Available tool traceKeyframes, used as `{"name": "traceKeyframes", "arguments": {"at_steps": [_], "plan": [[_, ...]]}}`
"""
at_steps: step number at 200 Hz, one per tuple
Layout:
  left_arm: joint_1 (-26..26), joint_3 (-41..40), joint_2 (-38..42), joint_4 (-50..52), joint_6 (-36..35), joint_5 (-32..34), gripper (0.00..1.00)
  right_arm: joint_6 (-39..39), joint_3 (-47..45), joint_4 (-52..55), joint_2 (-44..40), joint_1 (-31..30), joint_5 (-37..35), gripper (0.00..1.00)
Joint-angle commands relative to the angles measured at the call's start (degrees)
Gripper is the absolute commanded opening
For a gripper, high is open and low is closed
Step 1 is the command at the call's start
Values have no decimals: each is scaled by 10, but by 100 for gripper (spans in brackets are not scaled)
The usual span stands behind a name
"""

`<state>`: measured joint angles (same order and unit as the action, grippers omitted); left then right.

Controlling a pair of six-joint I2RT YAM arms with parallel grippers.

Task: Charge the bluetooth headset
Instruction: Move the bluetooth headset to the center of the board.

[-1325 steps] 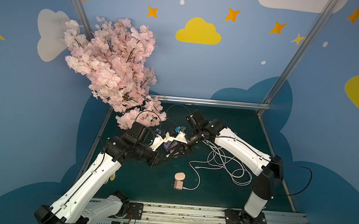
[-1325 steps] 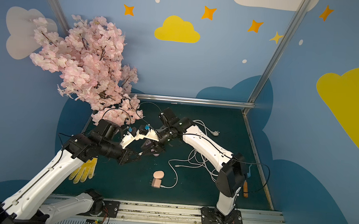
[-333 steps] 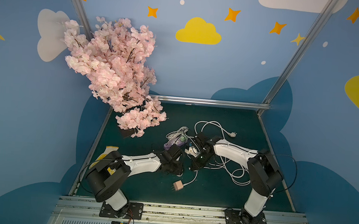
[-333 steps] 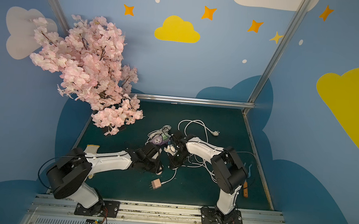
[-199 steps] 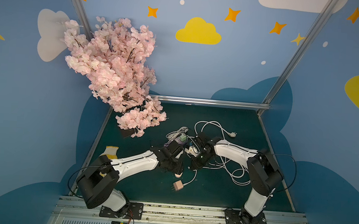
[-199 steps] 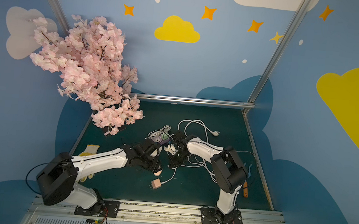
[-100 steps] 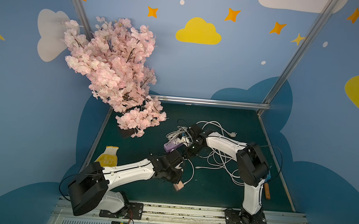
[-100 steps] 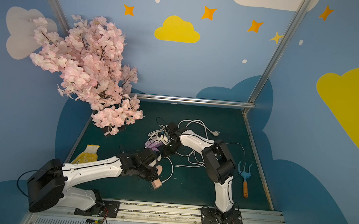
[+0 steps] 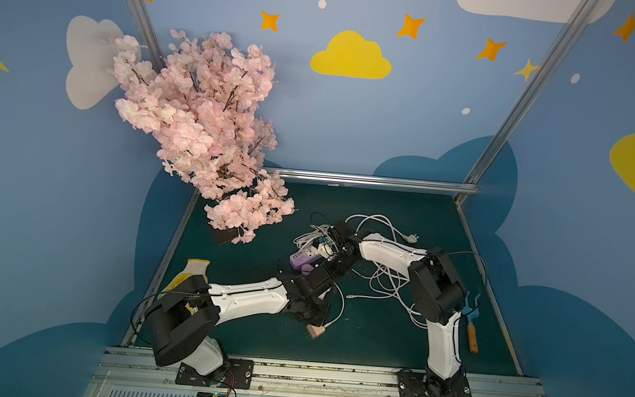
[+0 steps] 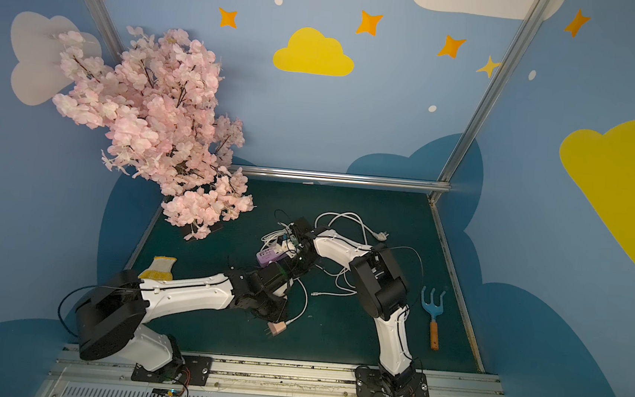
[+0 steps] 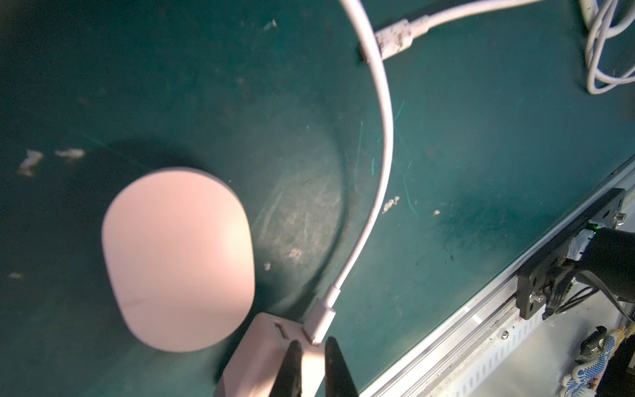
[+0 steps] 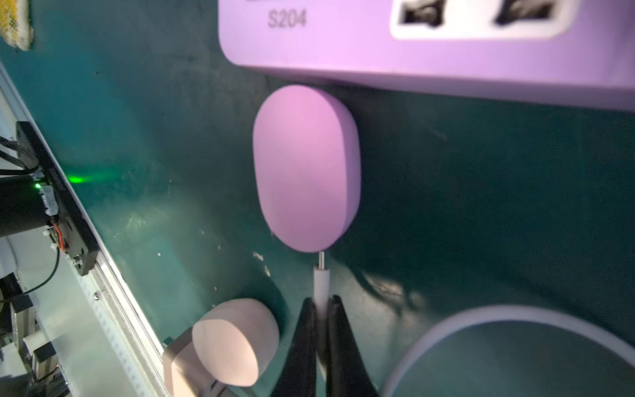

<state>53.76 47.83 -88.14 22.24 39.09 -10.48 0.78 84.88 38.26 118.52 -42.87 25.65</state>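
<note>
We observe the right gripper (image 12: 321,306) pinching the white plug (image 12: 321,285), with the plug's metal tip at the edge of the purple headset case (image 12: 305,168). The case lies on the green mat (image 12: 481,206), just beside the purple power strip (image 12: 412,58). The left gripper (image 11: 312,347) pinches the pink adapter (image 11: 261,354).

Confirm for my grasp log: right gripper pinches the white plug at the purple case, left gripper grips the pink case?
No: the left wrist view shows the left gripper shut on the pink charger block, beside the pink case. The right gripper does pinch the white plug at the purple case.
</note>
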Motion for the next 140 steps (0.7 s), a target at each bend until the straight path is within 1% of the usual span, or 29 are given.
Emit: {"name": "traceKeyframes", "arguments": {"at_steps": [1,50,84,112,140], "plan": [[0,16,-35,-49,-24,24,15,5,-7,5,6,-33,51,0],[-4,-4,-22,-1,-12,67,12,8,-25,-6,2,-34,67,0],[-27,-20,6,14,-10,93,12,12,-44,-7,-12,-38,70,0],[-56,-26,23,1,-14,94,12,16,-81,3,-34,-43,53,0],[-70,-23,28,-8,-22,88,12,26,-132,11,-68,-44,31,0]]}}
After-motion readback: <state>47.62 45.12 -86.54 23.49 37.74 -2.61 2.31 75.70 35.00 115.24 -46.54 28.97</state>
